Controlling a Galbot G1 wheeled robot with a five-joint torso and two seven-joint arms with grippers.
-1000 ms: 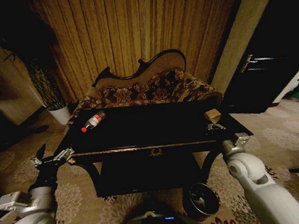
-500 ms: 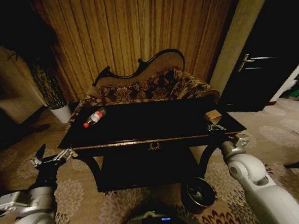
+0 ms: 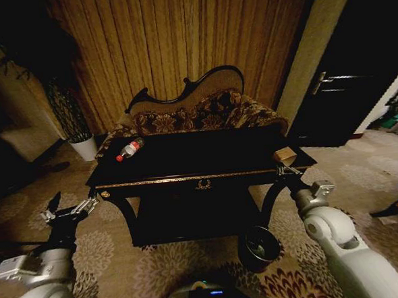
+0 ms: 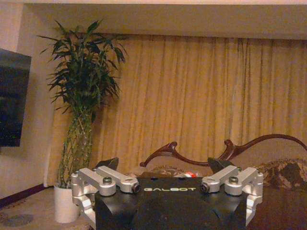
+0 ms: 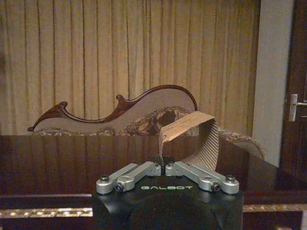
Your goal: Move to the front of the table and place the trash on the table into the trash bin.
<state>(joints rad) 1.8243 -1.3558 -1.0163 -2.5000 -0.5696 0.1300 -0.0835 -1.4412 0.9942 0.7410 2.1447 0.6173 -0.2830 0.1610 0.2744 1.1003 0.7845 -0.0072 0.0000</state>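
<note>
Carrying step, nothing binned yet. Table [image 3: 200,164] sits centre frame; bottle [image 3: 129,150] at its upper-left corner, tan box [image 3: 284,156] at its right edge, trash bin [image 3: 258,247] on the floor at lower centre-right. Left gripper [image 3: 71,211] hangs lower left, jaws spread. Right gripper [image 3: 290,172] jaws pressed together, holding the box. Next move likely calls for opening them.

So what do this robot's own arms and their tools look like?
Both arms are smooth, rounded pale-grey shells. The left tool has a black body lettered GALBOT, silver bolted linkage bars and dark fingertips. The right tool has the same black body, lettering and silver links. No loose cables show.
</note>
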